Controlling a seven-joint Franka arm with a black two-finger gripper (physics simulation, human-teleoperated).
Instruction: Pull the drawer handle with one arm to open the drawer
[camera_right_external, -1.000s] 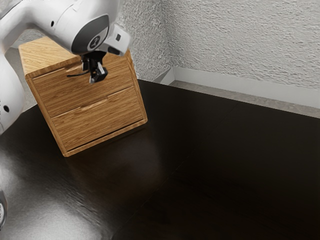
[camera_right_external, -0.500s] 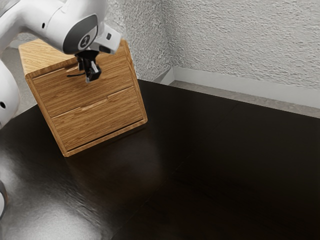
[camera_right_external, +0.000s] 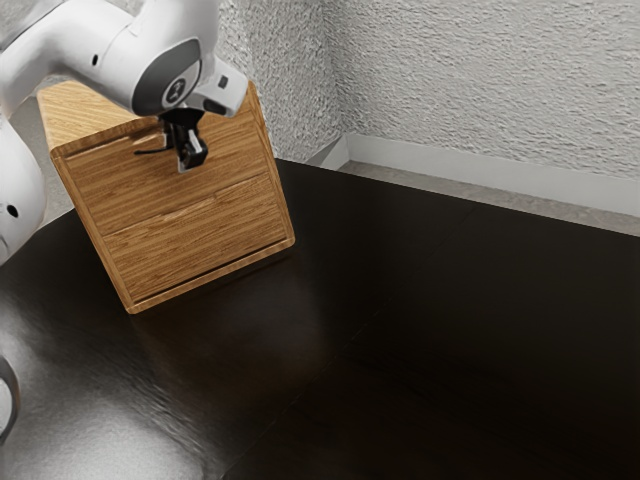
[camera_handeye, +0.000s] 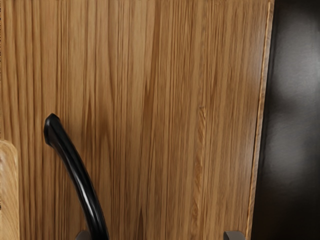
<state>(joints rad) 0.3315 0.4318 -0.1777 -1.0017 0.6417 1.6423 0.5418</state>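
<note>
Worktop (camera_right_external: 450, 330): dark, glossy, near-black surface. Carries one item: wooden drawer cabinet (camera_right_external: 190, 225), two drawer fronts, standing upright toward the exterior view's left, base apparently flat on the surface; its rear edge is hidden.

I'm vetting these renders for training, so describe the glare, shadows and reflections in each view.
Exterior view: the glossy dark table carries pale glare at the view's lower left and a faint warm reflection of the wooden cabinet in front of it. Wrist view: the black handle has a thin highlight along its curve and casts a soft shadow on the drawer front.
</note>
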